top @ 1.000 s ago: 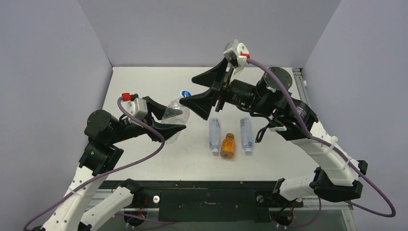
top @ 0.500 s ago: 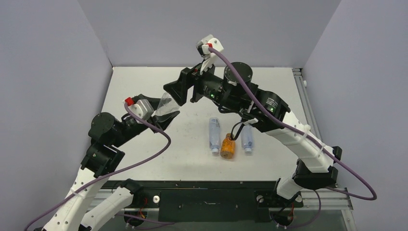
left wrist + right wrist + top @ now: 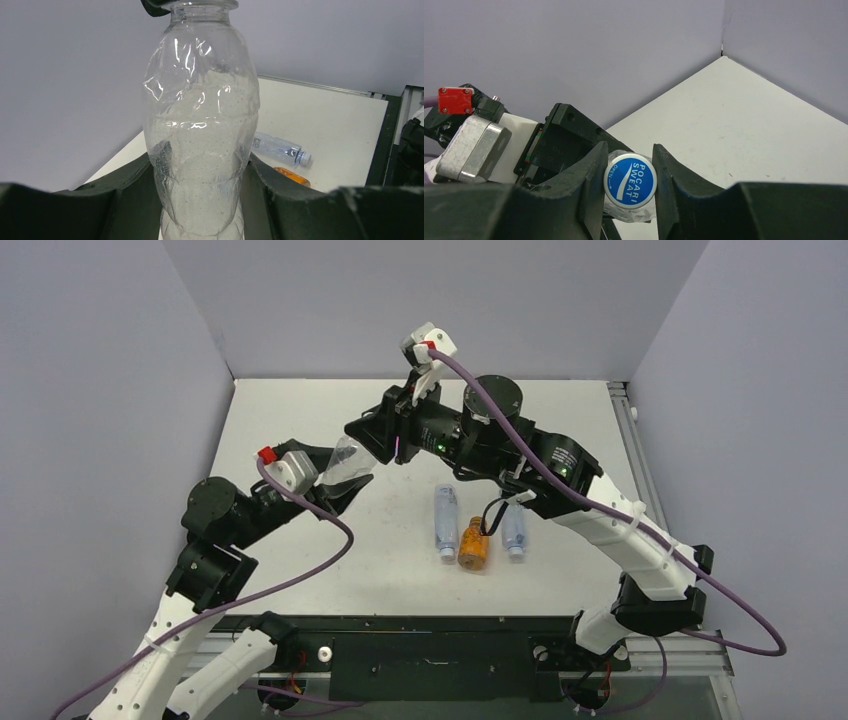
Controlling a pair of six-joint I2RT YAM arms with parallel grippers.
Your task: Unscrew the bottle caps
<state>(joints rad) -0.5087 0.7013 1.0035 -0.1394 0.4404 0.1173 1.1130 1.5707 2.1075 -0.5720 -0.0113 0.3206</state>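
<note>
My left gripper point(image 3: 333, 483) point(image 3: 202, 172) is shut on the lower body of a tall clear ribbed bottle point(image 3: 347, 460) point(image 3: 202, 130) and holds it above the table, tilted toward the right arm. The right gripper point(image 3: 364, 436) point(image 3: 630, 175) is shut on this bottle's cap point(image 3: 630, 181), which has a white rim and a blue printed top; a finger presses on each side of it. In the top view the right fingers hide that cap. Two short clear bottles with blue labels point(image 3: 445, 520) point(image 3: 513, 527) and a squat orange bottle point(image 3: 474, 544) lie capped on the table.
The lying bottles sit side by side in the middle of the white table point(image 3: 300, 420), under the right arm's forearm. Grey walls close the left, back and right sides. A black rail point(image 3: 430, 650) runs along the near edge.
The right arm swung left to the held bottle and its jaws closed from wide open onto the cap. The left arm shifted the bottle slightly left and back.
</note>
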